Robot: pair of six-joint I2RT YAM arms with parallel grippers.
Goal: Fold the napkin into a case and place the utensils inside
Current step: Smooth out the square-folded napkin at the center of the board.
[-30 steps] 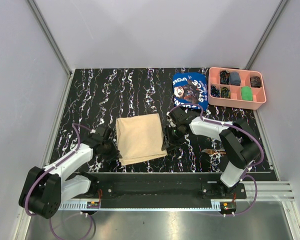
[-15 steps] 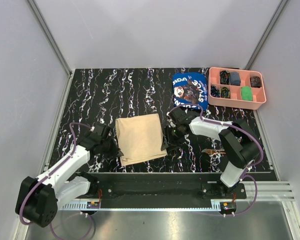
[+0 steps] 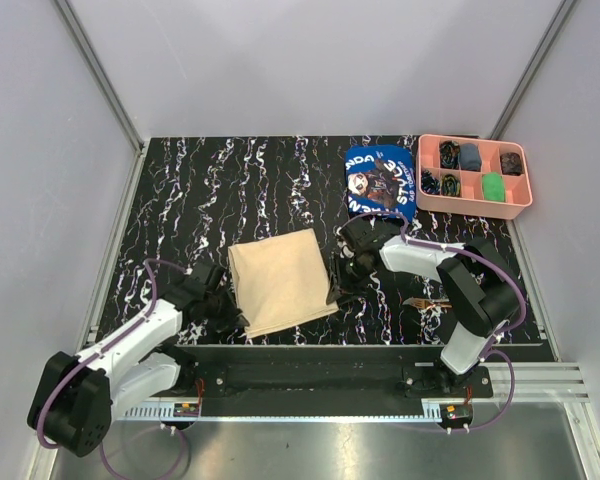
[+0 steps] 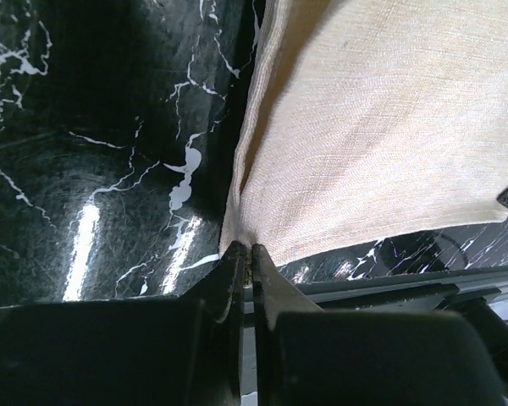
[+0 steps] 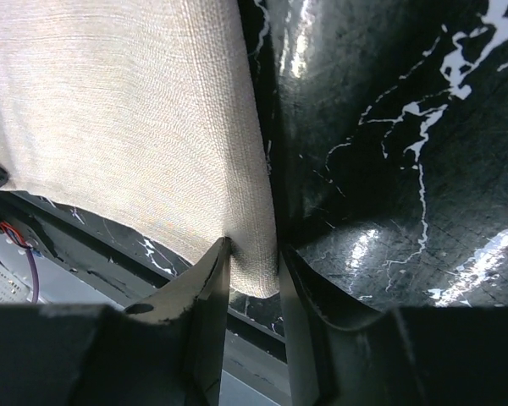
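Observation:
The napkin [image 3: 280,280] is a plain beige cloth lying folded on the black marbled table. My left gripper [image 3: 236,320] is shut on its near-left corner; in the left wrist view the jaws [image 4: 251,251] pinch the cloth [image 4: 381,127], which lifts slightly there. My right gripper [image 3: 338,292] is closing on the napkin's near-right corner; in the right wrist view the cloth [image 5: 127,118] fills the gap between the fingertips [image 5: 252,262]. A thin utensil [image 3: 424,300] lies on the table in front of the right forearm, partly hidden by it.
A blue printed cloth [image 3: 380,180] lies at the back, right of centre. A pink compartment tray [image 3: 474,202] with small items stands at the back right. The table's near edge and the metal rail [image 3: 310,375] are just below the napkin.
My left gripper has moved down the napkin's left side to its near-left corner. The napkin has shifted and turned slightly. The right gripper has stayed at the right corner.

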